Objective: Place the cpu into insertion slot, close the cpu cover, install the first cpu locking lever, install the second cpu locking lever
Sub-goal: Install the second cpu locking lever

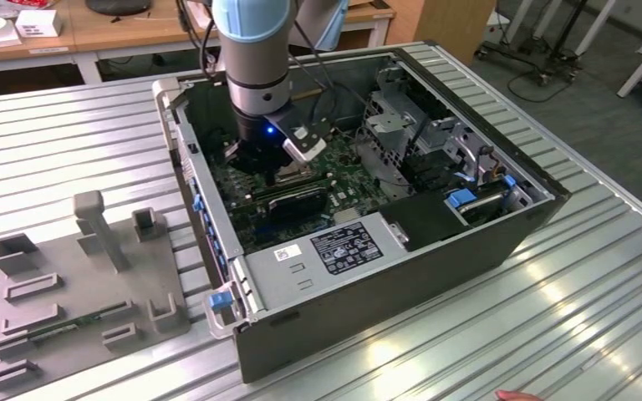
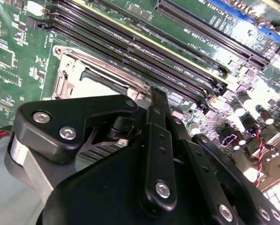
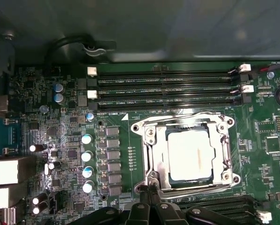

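The cpu (image 3: 189, 154), a pale square chip, lies flat in the insertion slot (image 3: 139, 127) on the green board. The cpu cover (image 3: 154, 150), a silvery frame, lies down around it. A thin wire lever (image 3: 177, 117) runs along the socket edge nearest the memory slots. My gripper (image 3: 151, 190) is shut, its black fingertips together at the socket's corner, close to a lever end; whether they pinch it is hidden. In the second wrist view the gripper (image 2: 158, 98) stands just beside the insertion slot (image 2: 79, 70). In the exterior view the gripper (image 1: 277, 171) reaches down inside the open computer case.
Long black memory slots (image 3: 168, 86) flank the socket, and a row of capacitors (image 3: 87, 154) stands beside it. The case walls (image 1: 410, 242), power supply (image 1: 338, 246) and drive cage (image 1: 394, 125) hem in the arm. A grey fixture (image 1: 87, 284) lies at the exterior view's left.
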`<control>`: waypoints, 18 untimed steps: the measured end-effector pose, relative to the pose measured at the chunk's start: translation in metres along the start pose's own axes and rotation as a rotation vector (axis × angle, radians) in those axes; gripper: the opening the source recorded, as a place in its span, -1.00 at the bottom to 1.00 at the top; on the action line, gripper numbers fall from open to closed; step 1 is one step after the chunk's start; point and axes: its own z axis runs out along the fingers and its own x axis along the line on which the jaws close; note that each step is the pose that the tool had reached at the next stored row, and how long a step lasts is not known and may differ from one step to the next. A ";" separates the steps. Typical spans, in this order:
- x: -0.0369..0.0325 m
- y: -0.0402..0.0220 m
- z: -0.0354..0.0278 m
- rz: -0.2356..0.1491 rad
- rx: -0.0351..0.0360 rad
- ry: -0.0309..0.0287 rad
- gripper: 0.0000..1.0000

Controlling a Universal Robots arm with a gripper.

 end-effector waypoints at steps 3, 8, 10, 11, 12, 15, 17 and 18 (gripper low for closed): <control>0.0016 -0.0003 0.0010 0.000 -0.0011 0.0001 -0.80; 0.0030 -0.0006 0.0023 0.000 -0.0019 0.0002 -0.80; 0.0033 -0.0008 0.0027 0.000 -0.0020 0.0001 -0.80; 0.0034 -0.0009 0.0030 0.000 -0.0021 0.0001 -0.80; 0.0036 -0.0011 0.0032 0.000 -0.0021 0.0001 -0.80; 0.0040 -0.0017 0.0045 0.000 -0.0020 0.0001 -0.80; 0.0045 -0.0020 0.0052 0.000 -0.0017 0.0002 -0.80; 0.0048 -0.0021 0.0054 0.000 -0.0016 0.0003 -0.80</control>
